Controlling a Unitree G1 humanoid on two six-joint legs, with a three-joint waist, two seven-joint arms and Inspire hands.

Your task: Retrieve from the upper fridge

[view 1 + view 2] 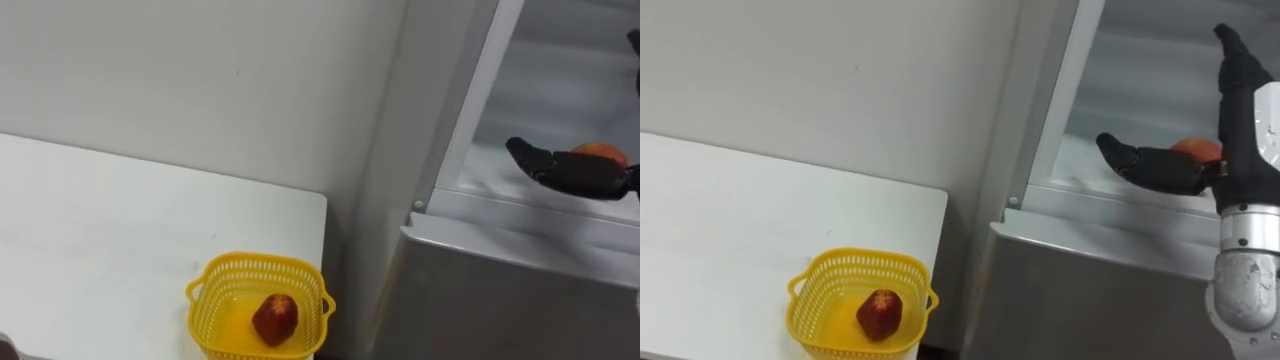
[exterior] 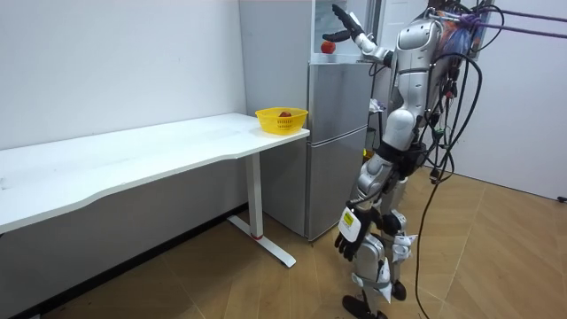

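While I stand before the fridge (image 1: 1090, 300), just right of the desk (image 1: 730, 220), my right hand (image 1: 1238, 120) is up inside its open upper compartment. My fingers (image 1: 1232, 55) point straight up and my thumb (image 1: 1145, 162) stretches out to the left, so the hand is spread wide and clamped on nothing that I can make out.

The orange fruit (image 1: 1196, 149) sits in that upper compartment, near its front edge, just behind my thumb and left of my palm. The thumb may be touching it, but I cannot tell from here. Below it, the lower door of the fridge is closed.

My left hand (image 2: 350, 237) hangs low beside my thigh.

At the right end of the desk, close to its edge, stands a yellow basket (image 1: 855, 257), upright, with a red fruit (image 1: 880, 314) lying on its bottom. The basket is well apart from my raised hand, down and to the left of it. A pale wall (image 1: 840, 80) rises on the far side of the desk.
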